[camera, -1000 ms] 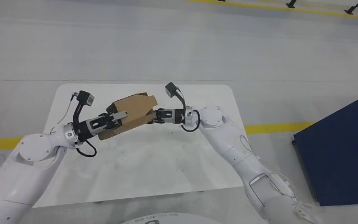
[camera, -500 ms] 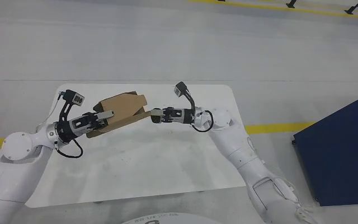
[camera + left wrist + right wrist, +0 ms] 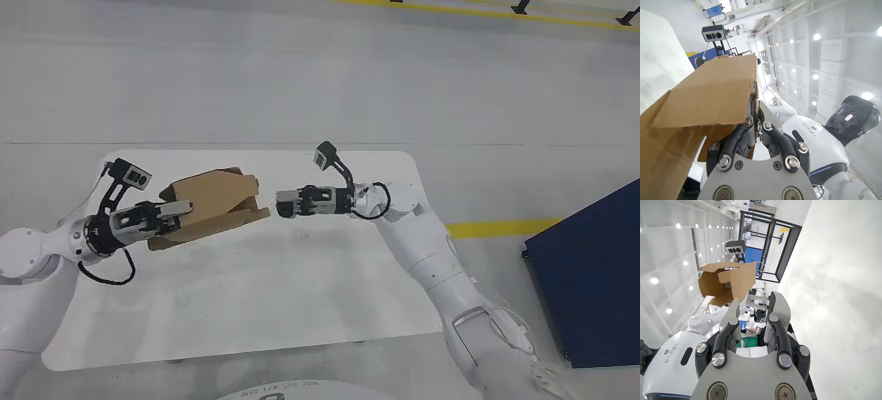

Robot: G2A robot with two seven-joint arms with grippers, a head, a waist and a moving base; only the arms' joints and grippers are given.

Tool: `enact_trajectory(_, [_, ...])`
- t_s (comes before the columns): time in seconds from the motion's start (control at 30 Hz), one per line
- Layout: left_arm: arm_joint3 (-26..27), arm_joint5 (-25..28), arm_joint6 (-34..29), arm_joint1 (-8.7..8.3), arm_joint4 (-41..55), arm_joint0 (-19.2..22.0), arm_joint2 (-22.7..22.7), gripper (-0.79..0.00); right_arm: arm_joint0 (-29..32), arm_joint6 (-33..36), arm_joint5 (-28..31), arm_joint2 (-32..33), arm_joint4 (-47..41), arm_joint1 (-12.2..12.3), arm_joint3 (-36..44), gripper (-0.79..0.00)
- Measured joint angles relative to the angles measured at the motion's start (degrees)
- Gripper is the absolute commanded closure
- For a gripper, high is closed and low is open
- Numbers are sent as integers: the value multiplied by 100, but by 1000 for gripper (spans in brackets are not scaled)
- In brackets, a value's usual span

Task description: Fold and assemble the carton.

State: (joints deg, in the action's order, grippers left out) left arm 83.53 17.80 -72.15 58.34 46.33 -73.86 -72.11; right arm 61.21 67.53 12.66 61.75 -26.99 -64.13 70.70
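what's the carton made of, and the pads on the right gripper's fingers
The carton looks like brown cardboard, likely corrugated, matte, with creased folds and rough cut edges. The pads of the right gripper are probably dark rubber, judging by the ridged, dull face; the finger shells behind look like smooth pale metal or plastic.

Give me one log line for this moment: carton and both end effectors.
carton: partly formed, end flaps open, over table | left end effector: shut on carton wall | right end effector: open, apart from carton
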Motion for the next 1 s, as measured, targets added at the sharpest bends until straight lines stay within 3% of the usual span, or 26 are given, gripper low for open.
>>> enact_trajectory(0.13, [-144, -103, -171, 43, 160, 117, 150, 0, -153, 54, 51, -320, 152, -77, -28, -314])
enact_trajectory(0.2, [-212, -157, -213, 64, 169, 170, 233, 0, -180, 159, 147, -379, 133, -92, -51, -188])
enact_trajectory(0.23, [-269, -210, -266, 80, 197, 210, 296, 0, -184, 260, 223, -406, 113, -97, -59, -188])
enact_trajectory(0.5, [-807, -202, -383, 180, 223, 525, 576, 0, -88, 734, 572, -341, -49, -61, -54, -336])
enact_trajectory(1.0, [-984, -194, -846, 241, 270, 664, 653, 0, -155, 759, 425, -399, -85, -67, -74, -354])
